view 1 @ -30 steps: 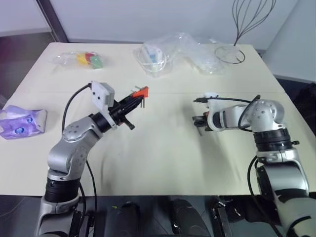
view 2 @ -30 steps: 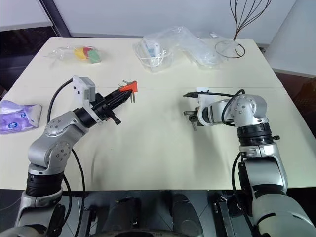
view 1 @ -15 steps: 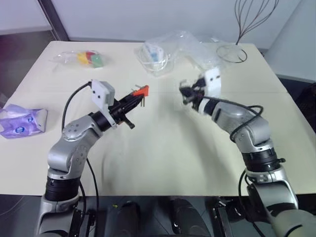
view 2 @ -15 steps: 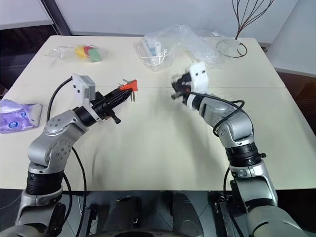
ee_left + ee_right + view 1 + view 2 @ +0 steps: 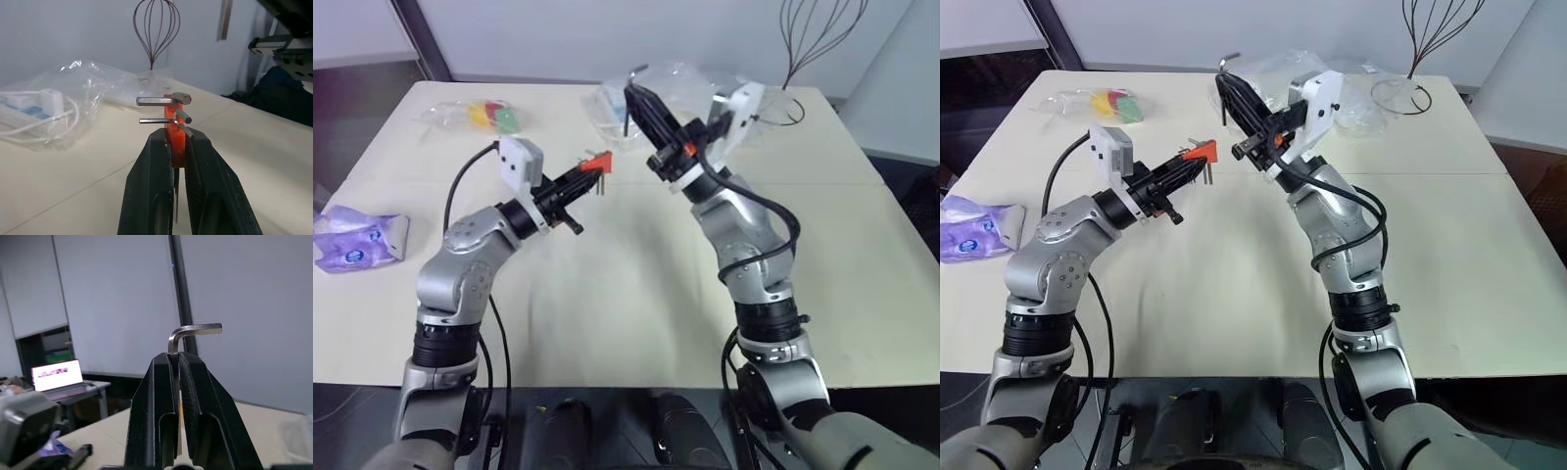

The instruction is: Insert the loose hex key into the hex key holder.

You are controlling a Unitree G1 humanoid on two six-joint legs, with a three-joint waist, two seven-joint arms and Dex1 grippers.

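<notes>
Right wrist view: right hand (image 5: 177, 363) pinches loose hex key (image 5: 188, 333).

Hex key holder (image 5: 597, 162) in left end effector (image 5: 588, 172)

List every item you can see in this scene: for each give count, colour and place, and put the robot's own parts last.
hex key holder: one, orange-red, held above the table
loose hex key: one, silver, held up in the air
table: one, cream
clear bags: a heap, far edge of the table
bag of pieces: one, clear with red, yellow, green, far left corner
purple packet: one, left edge
wire whisk: one, dark, far right
left gripper: black, shut on holder
right gripper: black, shut on key
</notes>
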